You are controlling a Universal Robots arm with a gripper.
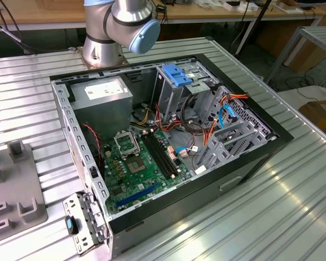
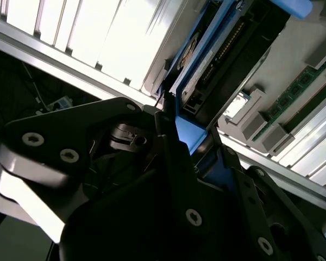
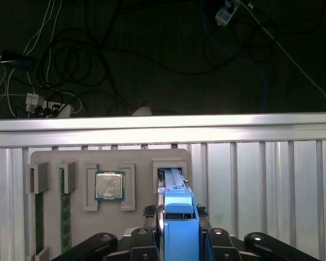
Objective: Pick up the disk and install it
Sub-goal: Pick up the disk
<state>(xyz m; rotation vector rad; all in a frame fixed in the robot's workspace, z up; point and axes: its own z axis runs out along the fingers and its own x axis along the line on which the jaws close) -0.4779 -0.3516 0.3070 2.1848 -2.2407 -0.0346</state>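
Your gripper (image 3: 177, 213) is pinching disk (image 3: 173, 179) by its blue rail, closed tight on both sides. Disk is standing on edge in slot of grey tray (image 3: 136, 163), near square chip (image 3: 109, 185). Your wrist is hanging over tray.

disk (image 3: 180, 234) partly cut off, arm (image 1: 119, 24) cropped

tabletop (image 1: 293, 217): ribbed metal, silver-grey
laid on it: open computer case (image 1: 233, 182), grey fixture tray (image 1: 19, 187)
mounted on it: arm base (image 1: 100, 51)
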